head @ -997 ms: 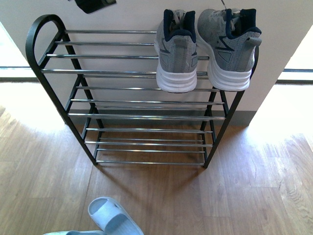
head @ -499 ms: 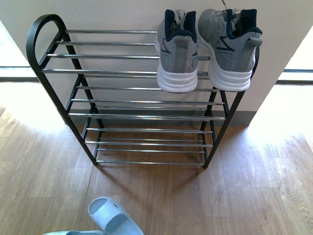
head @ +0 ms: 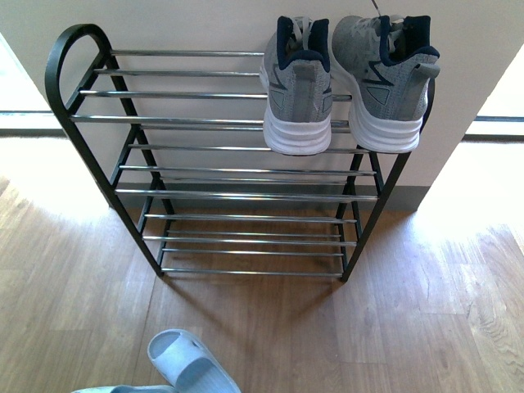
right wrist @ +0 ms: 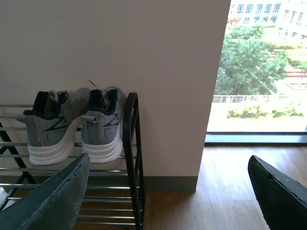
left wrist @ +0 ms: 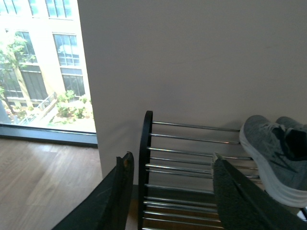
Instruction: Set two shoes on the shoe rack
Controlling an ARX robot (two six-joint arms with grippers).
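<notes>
Grey knit white-soled sneakers (head: 296, 90) sit unmoved, side by side at the right end of the top shelf of the black-framed chrome-rod shoe rack (head: 180, 96). No arm shows in the front view any longer. The left gripper (left wrist: 171, 160) and right gripper (right wrist: 169, 162) both gape empty.

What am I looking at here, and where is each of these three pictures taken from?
A two-armed robot filmed itself. The front view looks out from its body at a shoe rack against a wall: two grey sneakers sit on the top shelf, heels toward the camera, and a pale slide lies on the wooden floor nearby. The other two pictures come from cameras on its wrists; the dark prongs are the left gripper and the right gripper, both open and holding nothing.
</notes>
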